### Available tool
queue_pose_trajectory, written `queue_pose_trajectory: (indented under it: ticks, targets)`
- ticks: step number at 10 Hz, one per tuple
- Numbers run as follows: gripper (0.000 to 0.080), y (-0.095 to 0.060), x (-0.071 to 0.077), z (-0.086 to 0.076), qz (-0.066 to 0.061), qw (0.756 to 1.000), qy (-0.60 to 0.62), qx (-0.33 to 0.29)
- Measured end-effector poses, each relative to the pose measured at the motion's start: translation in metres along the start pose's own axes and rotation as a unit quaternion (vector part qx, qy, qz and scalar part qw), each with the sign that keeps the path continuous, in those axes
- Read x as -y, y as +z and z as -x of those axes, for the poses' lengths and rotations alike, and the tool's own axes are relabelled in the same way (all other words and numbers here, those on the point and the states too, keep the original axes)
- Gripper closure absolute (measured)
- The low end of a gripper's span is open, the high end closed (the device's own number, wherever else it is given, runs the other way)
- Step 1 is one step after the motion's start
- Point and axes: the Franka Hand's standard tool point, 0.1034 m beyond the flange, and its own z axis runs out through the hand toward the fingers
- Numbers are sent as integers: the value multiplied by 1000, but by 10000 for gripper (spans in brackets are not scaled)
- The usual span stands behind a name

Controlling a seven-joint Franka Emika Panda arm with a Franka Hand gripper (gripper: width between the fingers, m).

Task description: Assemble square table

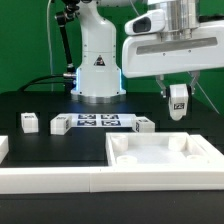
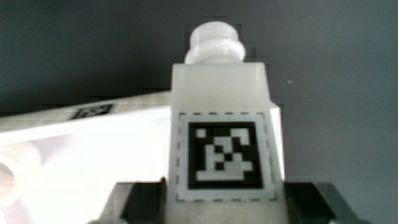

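Since my tool (image 1: 178,94) is clamped on a leg (image 1: 179,106), I should turn it upright and lower its peg (image 2: 215,42) squarely into the slab's (image 1: 150,180) far corner pocket.

I see a robotics lab from here: green curtain (image 1: 25,40) behind, black tabletop (image 1: 35,103), the arm's white base (image 1: 98,65) standing on it, a marker board (image 1: 98,122).
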Motion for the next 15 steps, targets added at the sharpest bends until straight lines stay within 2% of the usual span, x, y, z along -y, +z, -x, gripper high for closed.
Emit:
queue_pose_trajectory:
  ticks: [2,3,5,7,10,12,15]
  targets:
    - [508,0,4,-3,-8,997,-9,-74]
    - [508,0,3,0,-5,997,-19,-68]
    - [508,-23,-1,-35,-2,997,-40,-68]
    - [508,-30,-18,-52,4,994,-73,-79]
    - [508,-29,-16,-53,3,994,-75,-79]
    - [508,-24,-21,-58,5,993,-85,-81]
    - [508,-25,-18,-94,2,990,-101,-97]
